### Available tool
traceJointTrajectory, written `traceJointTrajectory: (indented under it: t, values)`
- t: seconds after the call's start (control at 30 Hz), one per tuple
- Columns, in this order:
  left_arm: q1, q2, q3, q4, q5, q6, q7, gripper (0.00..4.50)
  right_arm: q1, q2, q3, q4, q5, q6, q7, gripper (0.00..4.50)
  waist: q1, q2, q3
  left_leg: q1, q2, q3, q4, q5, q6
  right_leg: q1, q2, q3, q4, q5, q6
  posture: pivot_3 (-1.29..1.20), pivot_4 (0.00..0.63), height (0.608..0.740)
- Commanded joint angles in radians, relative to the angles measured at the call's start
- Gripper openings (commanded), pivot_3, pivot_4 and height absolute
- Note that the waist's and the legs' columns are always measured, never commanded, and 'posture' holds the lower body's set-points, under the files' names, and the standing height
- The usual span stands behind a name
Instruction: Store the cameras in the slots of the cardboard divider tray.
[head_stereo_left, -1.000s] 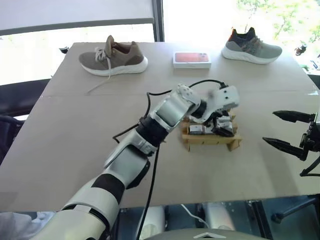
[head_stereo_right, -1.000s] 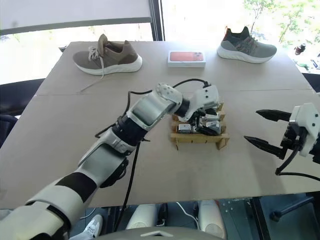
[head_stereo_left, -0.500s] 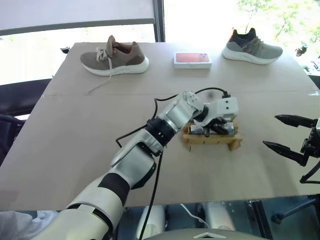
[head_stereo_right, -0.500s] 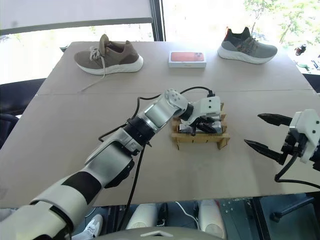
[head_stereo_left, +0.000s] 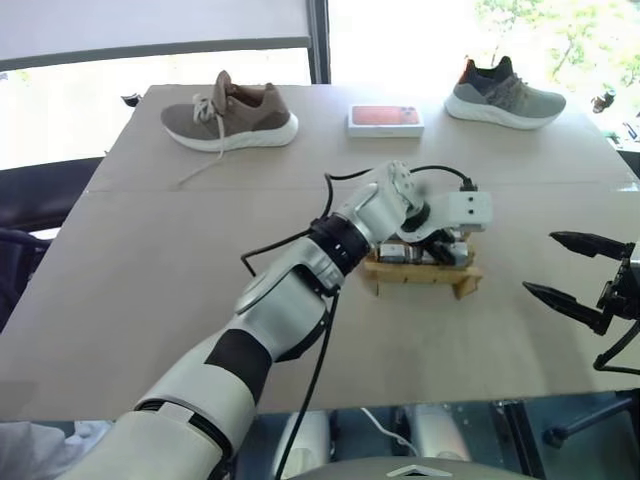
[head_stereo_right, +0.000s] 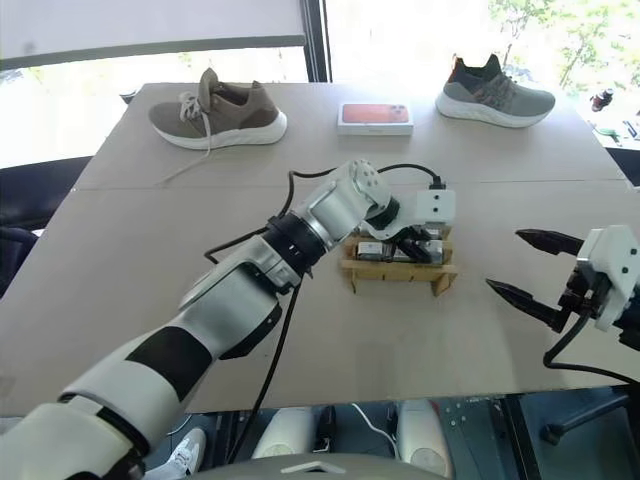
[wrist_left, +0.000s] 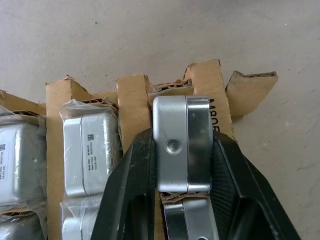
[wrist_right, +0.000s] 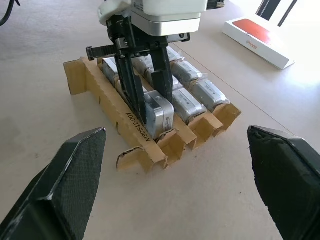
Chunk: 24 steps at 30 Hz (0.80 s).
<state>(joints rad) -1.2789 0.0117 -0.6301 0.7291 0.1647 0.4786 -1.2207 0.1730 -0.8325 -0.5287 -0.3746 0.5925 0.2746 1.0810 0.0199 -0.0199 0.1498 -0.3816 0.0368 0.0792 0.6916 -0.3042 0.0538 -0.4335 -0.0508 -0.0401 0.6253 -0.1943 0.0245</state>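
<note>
Left wrist view shows the left gripper (wrist_left: 182, 165) clamped on a silver-grey camera (wrist_left: 181, 145), one black finger (wrist_left: 132, 200) on each flat side, the block standing at a corner slot of the cardboard divider tray (wrist_left: 132, 95). Other cameras, in clear plastic wrap (wrist_left: 90, 152), lie in the slots beside it. From the right wrist view, the held camera (wrist_right: 159, 116) sits at the tray's (wrist_right: 107, 105) near corner, against the outer divider strip. On the head camera, the tray (head_stereo_left: 420, 275) rests mid-table, the right gripper (head_stereo_left: 572, 272) well apart to its right, fingers spread wide and holding nothing. Two shoes (head_stereo_left: 228, 115) and a red-topped box (head_stereo_left: 384, 118) sit along the far edge.
</note>
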Motion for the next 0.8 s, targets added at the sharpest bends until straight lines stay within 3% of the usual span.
traceJointTrajectory:
  t: [0.03,0.3,0.47,0.53,0.6,0.63,0.67,0.77,0.8]
  values:
    - [-0.018,-0.028,0.0,0.013,0.032,0.046,0.032,0.85,0.001,0.004,-0.016,-0.026,0.002,-0.023,-0.01,4.5,0.0,0.0,0.0,0.0,0.0,0.0,0.0,0.0,0.0,0.0,0.0,0.0,0.0,0.0,0.0,0.0,0.15,0.74]
    - [0.009,-0.053,0.015,0.009,0.041,0.133,0.071,0.85,-0.012,0.006,0.004,-0.02,-0.005,-0.032,-0.013,4.5,0.002,0.0,0.0,0.0,0.0,-0.002,0.003,0.0,0.001,0.001,0.0,0.0,0.0,0.0,0.0,0.0,0.15,0.74]
    - [0.005,-0.068,0.048,0.004,0.021,0.098,0.082,0.85,-0.022,0.006,0.016,-0.013,-0.01,-0.038,-0.015,4.5,0.002,0.0,0.0,-0.001,0.0,-0.003,0.007,-0.002,0.004,0.002,0.0,0.0,0.001,0.0,0.0,0.0,0.15,0.74]
    - [0.006,-0.061,0.068,-0.043,-0.005,0.115,0.048,1.86,-0.02,0.007,0.017,-0.015,-0.01,-0.038,-0.015,4.5,0.002,0.0,0.0,-0.002,0.0,-0.003,0.008,-0.003,0.004,0.002,0.0,0.0,0.001,0.0,0.0,0.0,0.15,0.74]
    - [-0.001,-0.06,0.112,-0.09,-0.037,0.16,0.054,2.44,-0.016,0.008,0.014,-0.02,-0.009,-0.037,-0.016,4.5,0.0,0.0,0.0,-0.002,0.0,-0.003,0.008,-0.003,0.005,0.002,0.0,0.001,0.001,0.0,0.0,0.0,0.15,0.74]
    - [-0.007,-0.058,0.143,-0.118,-0.054,0.188,0.07,3.07,-0.013,0.008,0.011,-0.022,-0.009,-0.036,-0.017,4.5,-0.001,0.0,0.0,-0.002,0.0,-0.003,0.008,-0.003,0.006,0.002,0.0,0.001,0.001,0.0,0.0,0.0,0.15,0.74]
    - [-0.018,-0.046,0.178,-0.168,-0.085,0.248,0.06,3.26,-0.006,0.01,0.007,-0.027,-0.008,-0.034,-0.018,4.5,-0.002,0.0,0.0,-0.003,0.0,-0.003,0.008,-0.004,0.006,0.002,0.0,0.001,0.0,0.0,0.0,0.0,0.15,0.74]
    - [-0.029,0.001,0.274,-0.305,-0.175,0.4,0.042,4.41,0.015,0.014,-0.006,-0.039,-0.004,-0.032,-0.02,4.5,-0.004,0.001,0.0,-0.005,0.0,-0.004,0.008,-0.004,0.006,0.0,0.001,0.001,0.001,0.0,0.001,0.0,0.15,0.74]
    - [-0.027,0.021,0.334,-0.351,-0.216,0.436,0.053,4.41,0.022,0.016,-0.01,-0.043,-0.003,-0.029,-0.025,4.5,-0.004,0.001,0.0,-0.004,0.0,-0.005,0.008,-0.004,0.006,0.0,0.001,0.001,0.001,-0.001,0.001,0.0,0.15,0.74]
